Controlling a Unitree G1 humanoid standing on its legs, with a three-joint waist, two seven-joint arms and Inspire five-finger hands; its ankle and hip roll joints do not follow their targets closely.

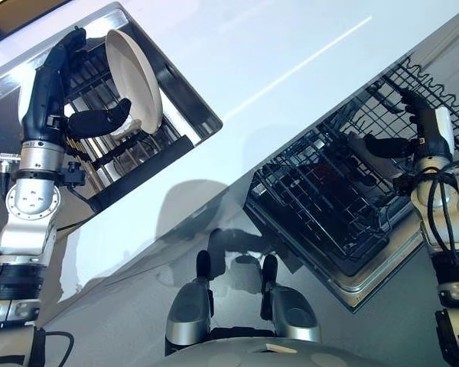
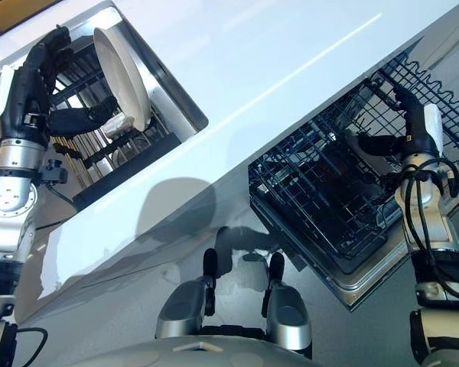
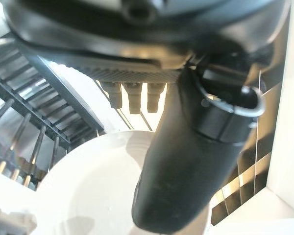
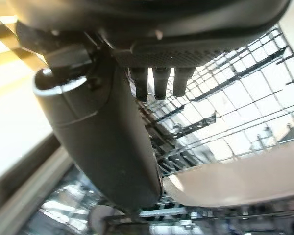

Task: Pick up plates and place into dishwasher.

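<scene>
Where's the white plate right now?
The white plate stands on edge in the sink rack at the robot's left, beside the open left hand.

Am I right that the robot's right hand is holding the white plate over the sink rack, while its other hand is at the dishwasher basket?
Not quite: the left hand is open beside the white plate in the sink rack, as the left eye view shows. The right hand is at the dishwasher basket.

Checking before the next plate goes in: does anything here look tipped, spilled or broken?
Nothing stands out. The left hand is open beside the round white plate, which stands on edge in the sink's dark drying rack. The right hand is at the black wire dishwasher basket. No spill or damage shows.
</scene>
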